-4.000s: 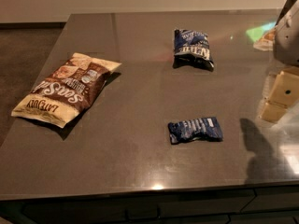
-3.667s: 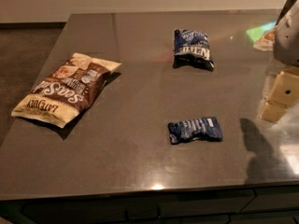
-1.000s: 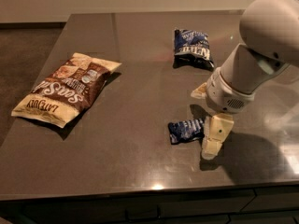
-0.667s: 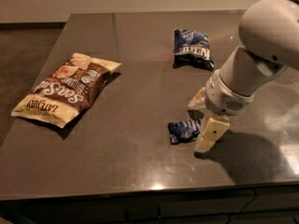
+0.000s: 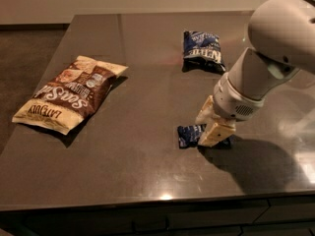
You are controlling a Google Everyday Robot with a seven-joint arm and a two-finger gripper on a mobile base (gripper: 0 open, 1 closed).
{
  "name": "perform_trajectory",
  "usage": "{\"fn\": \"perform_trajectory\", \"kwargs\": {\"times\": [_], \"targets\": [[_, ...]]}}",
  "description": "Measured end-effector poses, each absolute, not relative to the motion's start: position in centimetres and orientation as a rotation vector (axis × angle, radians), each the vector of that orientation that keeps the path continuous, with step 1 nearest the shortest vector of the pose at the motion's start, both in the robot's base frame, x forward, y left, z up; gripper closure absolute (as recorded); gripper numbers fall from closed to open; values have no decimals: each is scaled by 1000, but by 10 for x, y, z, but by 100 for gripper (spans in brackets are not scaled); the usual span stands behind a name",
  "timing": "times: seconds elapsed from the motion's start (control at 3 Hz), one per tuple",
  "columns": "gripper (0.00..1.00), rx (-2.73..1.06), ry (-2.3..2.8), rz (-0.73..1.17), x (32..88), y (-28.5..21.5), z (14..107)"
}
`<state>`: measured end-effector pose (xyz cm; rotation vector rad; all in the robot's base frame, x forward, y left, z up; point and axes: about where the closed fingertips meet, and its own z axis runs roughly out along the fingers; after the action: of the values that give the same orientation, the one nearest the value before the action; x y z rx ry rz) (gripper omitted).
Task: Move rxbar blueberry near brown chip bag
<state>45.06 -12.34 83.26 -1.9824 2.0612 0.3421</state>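
The rxbar blueberry [image 5: 189, 135], a small dark blue wrapper, lies flat on the dark table near the front, right of centre. My gripper [image 5: 210, 123] is down on the bar's right half and hides much of that part, so only the left end and the right tip show. The bar rests on the table. The brown chip bag [image 5: 69, 93], brown with cream-yellow ends and white script, lies flat at the left side, well apart from the bar.
A larger blue-and-white snack bag [image 5: 202, 49] lies at the back, right of centre, behind my white arm [image 5: 266, 68]. The table's front edge [image 5: 157, 200] runs well below the bar, and its left edge [image 5: 34, 90] is close to the brown bag.
My arm swung in from the right edge of the view to over the bar. In the last second the gripper began to close on the bar's right half. The bags have not moved.
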Motion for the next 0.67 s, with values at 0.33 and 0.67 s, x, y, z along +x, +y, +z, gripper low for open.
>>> {"fn": "perform_trajectory", "kwargs": {"times": [0.33, 0.67], "targets": [[99, -1980, 2062, 341, 452, -122, 836], [100, -1950, 2068, 331, 466, -101, 860]]}}
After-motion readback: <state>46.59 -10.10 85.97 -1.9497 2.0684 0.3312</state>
